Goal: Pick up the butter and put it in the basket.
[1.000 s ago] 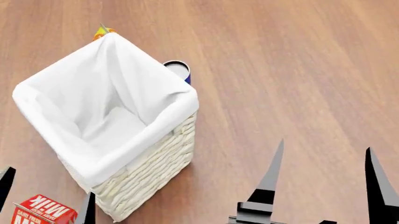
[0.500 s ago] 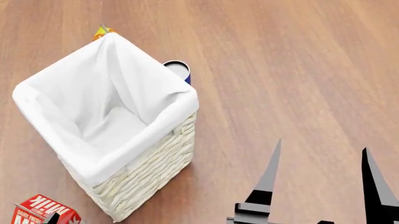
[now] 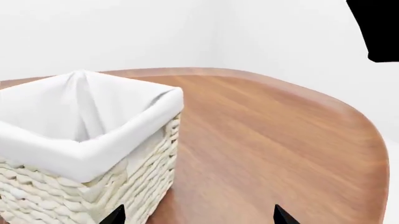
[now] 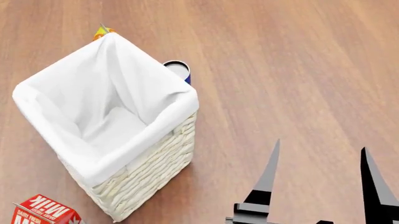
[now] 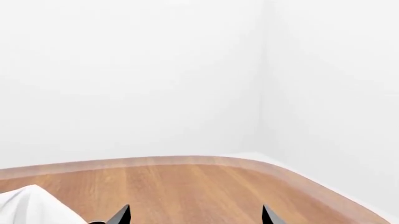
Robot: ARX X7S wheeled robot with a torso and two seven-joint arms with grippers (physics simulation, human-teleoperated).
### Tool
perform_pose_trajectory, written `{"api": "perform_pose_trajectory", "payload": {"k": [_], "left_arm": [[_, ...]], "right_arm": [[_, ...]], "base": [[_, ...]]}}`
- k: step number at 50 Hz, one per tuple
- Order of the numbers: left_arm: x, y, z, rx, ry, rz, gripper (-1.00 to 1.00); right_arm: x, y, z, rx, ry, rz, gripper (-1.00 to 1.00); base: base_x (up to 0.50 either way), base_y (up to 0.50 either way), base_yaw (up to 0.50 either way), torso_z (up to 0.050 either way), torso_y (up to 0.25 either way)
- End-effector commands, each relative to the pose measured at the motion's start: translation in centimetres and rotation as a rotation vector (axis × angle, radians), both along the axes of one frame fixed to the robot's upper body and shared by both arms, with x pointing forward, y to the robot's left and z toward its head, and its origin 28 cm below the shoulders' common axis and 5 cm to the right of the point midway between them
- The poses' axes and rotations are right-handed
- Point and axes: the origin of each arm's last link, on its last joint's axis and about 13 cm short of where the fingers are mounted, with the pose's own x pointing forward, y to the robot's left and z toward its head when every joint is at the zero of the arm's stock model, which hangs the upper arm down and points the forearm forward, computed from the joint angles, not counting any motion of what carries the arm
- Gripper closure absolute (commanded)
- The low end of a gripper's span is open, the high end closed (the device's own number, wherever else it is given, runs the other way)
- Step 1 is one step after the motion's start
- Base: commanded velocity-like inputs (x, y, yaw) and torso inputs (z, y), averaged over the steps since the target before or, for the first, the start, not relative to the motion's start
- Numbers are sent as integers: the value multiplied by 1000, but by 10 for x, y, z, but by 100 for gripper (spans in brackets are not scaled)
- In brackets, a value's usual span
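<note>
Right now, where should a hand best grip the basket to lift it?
The cloth-covered rim of the basket, from straight above, one finger inside, one outside. It stands upright and open; its body looks too wide to span.

Milk carton [image 4: 42,212]: cut off by the head view's lower edge
Blue can [image 4: 179,70]: partly hidden behind the basket [image 4: 156,158]

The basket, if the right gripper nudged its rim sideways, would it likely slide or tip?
The basket looks tall for its footprint, so a rim-level push may tip it. Seemingly empty, it is probably light. The folded liner would likely give before the weave.
</note>
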Motion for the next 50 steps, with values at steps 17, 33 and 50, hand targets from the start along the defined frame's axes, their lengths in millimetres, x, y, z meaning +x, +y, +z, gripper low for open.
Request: {"api": "perform_pose_trajectory", "payload": {"k": [17, 33, 50], "left_arm": [[-1, -12, -25, 71, 132, -52, -100], [-1, -13, -39, 114, 214, -43, -100], [12, -6, -60, 151, 280, 0, -100]], "right_arm": [[0, 0, 1, 0, -1, -1, -100], [0, -1, 0, 3, 0, 0, -100], [0, -1, 0, 5, 2, -3, -100]], "base": [[0, 0, 0, 0, 0], [0, 0, 0, 0, 0], [0, 0, 0, 0, 0]]}}
